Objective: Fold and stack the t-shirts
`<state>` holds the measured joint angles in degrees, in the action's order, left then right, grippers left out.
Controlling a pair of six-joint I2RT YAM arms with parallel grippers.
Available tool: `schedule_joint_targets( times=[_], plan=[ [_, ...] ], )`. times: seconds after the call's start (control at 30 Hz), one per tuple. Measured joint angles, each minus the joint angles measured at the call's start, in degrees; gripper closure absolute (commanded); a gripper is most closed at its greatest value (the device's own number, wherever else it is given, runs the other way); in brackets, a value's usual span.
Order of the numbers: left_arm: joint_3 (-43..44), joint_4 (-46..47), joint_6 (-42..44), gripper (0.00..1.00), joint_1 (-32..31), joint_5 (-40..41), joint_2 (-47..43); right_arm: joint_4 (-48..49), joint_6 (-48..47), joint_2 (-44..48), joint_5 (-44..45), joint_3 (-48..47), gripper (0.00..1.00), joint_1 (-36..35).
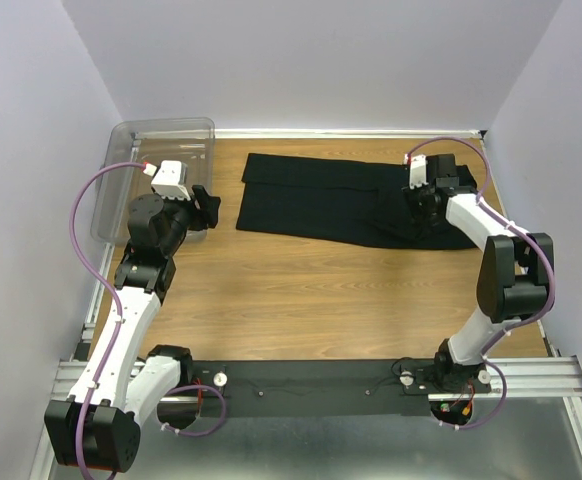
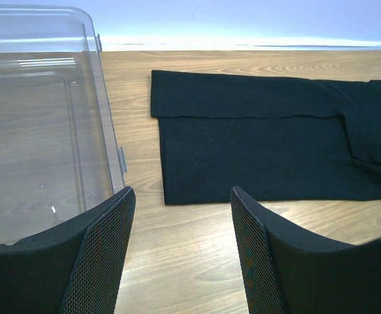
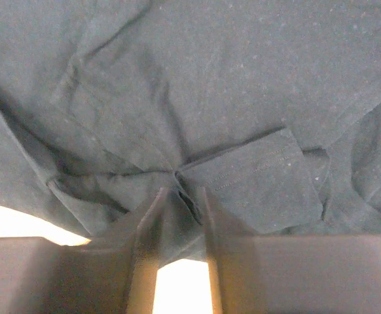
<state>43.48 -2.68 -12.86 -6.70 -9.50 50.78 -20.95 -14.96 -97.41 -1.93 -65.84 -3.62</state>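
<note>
Likely weak spot: a thin pinch at the sleeve end

Black short-sleeved cloth t-shirt [image 1: 341,205] lies as a long, part-folded band across the far side of the wooden surface [image 1: 301,300]. Left end flat and square; right end bunched.

Right tool [image 3: 182,193] sits over that bunched end, fingers nearly together, pinching a small ridge of cloth at the very tips. Little fabric is caught, so a pull could slip it free, or take one layer and drag the fold open.

Left tool [image 2: 181,193] is spread wide and holds nothing. It hangs beside the clear plastic bin [image 2: 105,98], apart from the shirt. With the left end unpinned, a tug from the right may slide the whole band askew.
</note>
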Motion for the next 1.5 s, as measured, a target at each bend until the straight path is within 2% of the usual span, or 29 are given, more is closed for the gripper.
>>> schedule_joint_targets(
  times=[0.07, 0.1, 0.3, 0.63, 0.67, 0.7, 0.77, 0.87, 1.07, 1.17, 1.3, 1.33, 1.43, 1.5],
  plan=[
    [0.0, 0.0, 0.0, 0.32, 0.0, 0.0, 0.0, -0.5, -0.4, 0.0, 0.2, 0.0, 0.88, 0.0],
    [0.0, 0.0, 0.0, 0.32, 0.0, 0.0, 0.0, -0.9, -0.5, 0.0, 0.2, 0.0, 0.98, 0.0],
    [0.0, 0.0, 0.0, 0.32, 0.0, 0.0, 0.0, -2.7, -1.2, 1.5, 0.2, 1.7, 0.99, 0.0],
    [0.0, 0.0, 0.0, 0.32, 0.0, 0.0, 0.0, -6.8, -1.6, 14.9, -6.5, 5.9, 0.99, 0.0],
    [0.0, 0.0, 0.0, 0.32, 0.0, 0.0, 0.0, -7.3, -1.7, 15.6, -7.2, 6.3, 0.94, 0.0],
    [0.0, 0.0, 0.0, 0.32, 0.0, 0.0, 0.0, -7.8, -1.7, 16.1, -7.7, 6.8, 0.73, 0.0],
    [0.0, 0.0, 0.0, 0.32, 0.0, 0.0, 0.0, -8.7, -2.0, 16.0, -7.8, 7.2, 0.47, 0.0],
    [0.0, 0.0, 0.0, 0.32, 0.0, 0.0, 0.0, -9.1, -2.6, 12.9, -7.1, 5.2, 0.43, 0.0],
    [0.0, 0.0, 0.0, 0.32, 0.0, 0.0, 0.0, -8.4, -2.7, 3.3, -4.5, -1.0, 0.43, 0.0],
    [0.0, 0.0, 0.0, 0.32, 0.0, 0.0, 0.0, -8.3, -2.7, 0.2, -3.2, -2.6, 0.47, 0.0],
    [0.0, 0.0, 0.0, 0.32, 0.0, 0.0, 0.0, -8.3, -2.6, -1.1, -2.3, -2.5, 0.68, 0.0],
    [0.0, 0.0, 0.0, 0.32, 0.0, 0.0, 0.0, -8.3, -2.9, -1.0, -2.2, -2.4, 0.79, 0.0],
    [0.0, 0.0, 0.0, 0.32, 0.0, 0.0, 0.0, -8.1, -2.9, -0.6, -2.0, -2.0, 0.99, 0.0],
    [0.0, 0.0, 0.0, 0.32, 0.0, 0.0, 0.0, -8.3, -3.1, 0.5, -1.9, -0.8, 0.99, 0.0]
  ],
)
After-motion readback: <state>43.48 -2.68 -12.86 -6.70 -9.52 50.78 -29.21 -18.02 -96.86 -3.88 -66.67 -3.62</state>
